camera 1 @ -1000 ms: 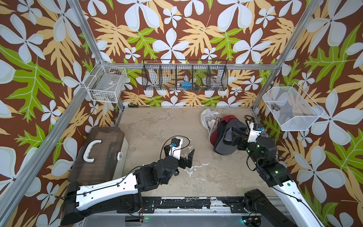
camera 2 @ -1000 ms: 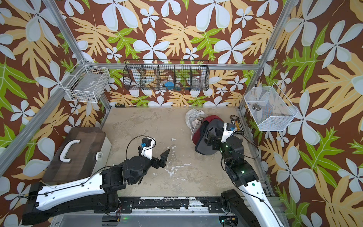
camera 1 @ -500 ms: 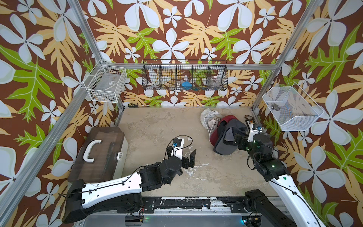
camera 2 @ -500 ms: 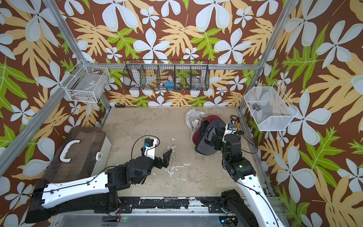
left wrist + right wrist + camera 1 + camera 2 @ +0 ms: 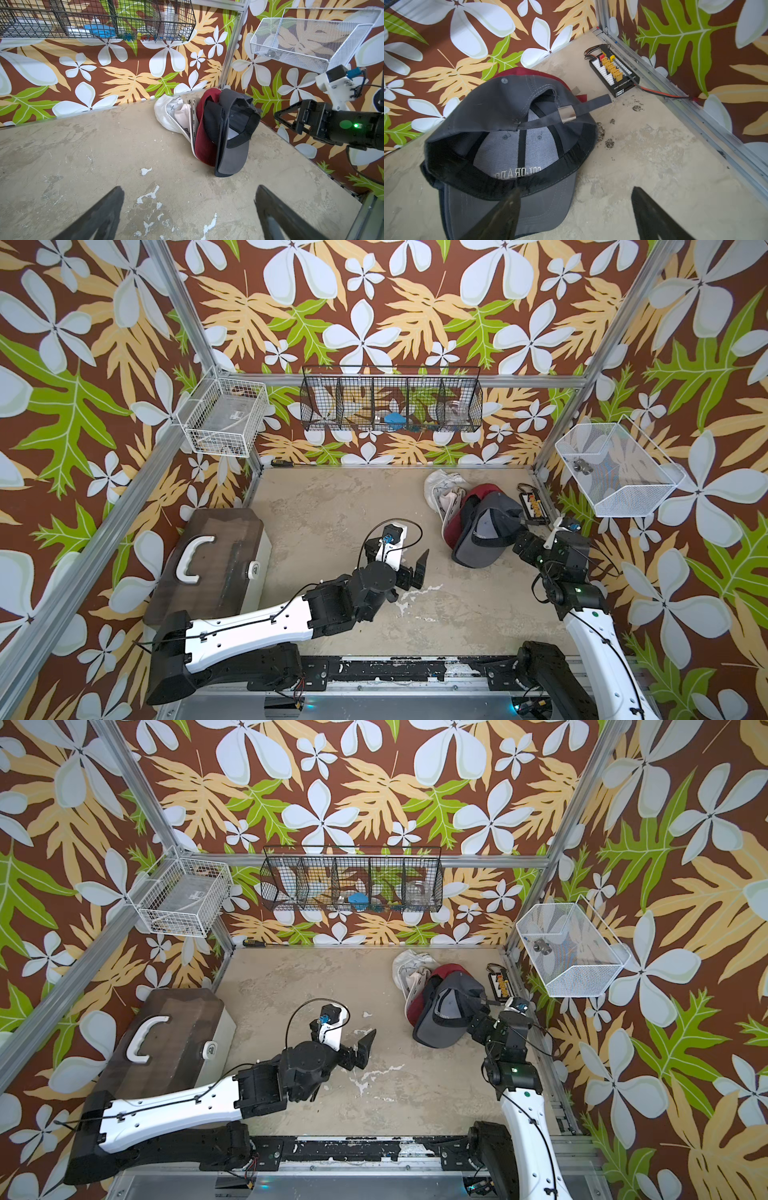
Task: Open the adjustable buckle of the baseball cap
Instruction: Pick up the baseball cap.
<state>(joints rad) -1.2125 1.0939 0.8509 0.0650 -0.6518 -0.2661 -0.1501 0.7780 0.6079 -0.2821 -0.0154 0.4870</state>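
A grey baseball cap [image 5: 484,531] [image 5: 446,1011] lies crown-down against a stack of caps at the table's back right. Its opening faces my right wrist camera. Its dark strap [image 5: 591,104] runs through a silver metal buckle [image 5: 566,113], which is closed on the strap. My right gripper [image 5: 517,541] [image 5: 576,189] is open just right of the cap; one finger overlaps the brim [image 5: 533,207] and nothing is gripped. My left gripper [image 5: 397,548] [image 5: 189,188] stands open over bare table near the middle, well left of the cap [image 5: 232,133].
A red cap [image 5: 478,491] and a white cap [image 5: 442,489] lie stacked behind the grey one. A black connector board [image 5: 614,72] sits by the right rail. A brown case [image 5: 208,564] stands at the left. Wire baskets [image 5: 390,402] [image 5: 615,472] hang on the walls.
My right gripper has drawn back a little toward the right and the near side, off the cap's rear. The left gripper has edged slightly right toward the caps.
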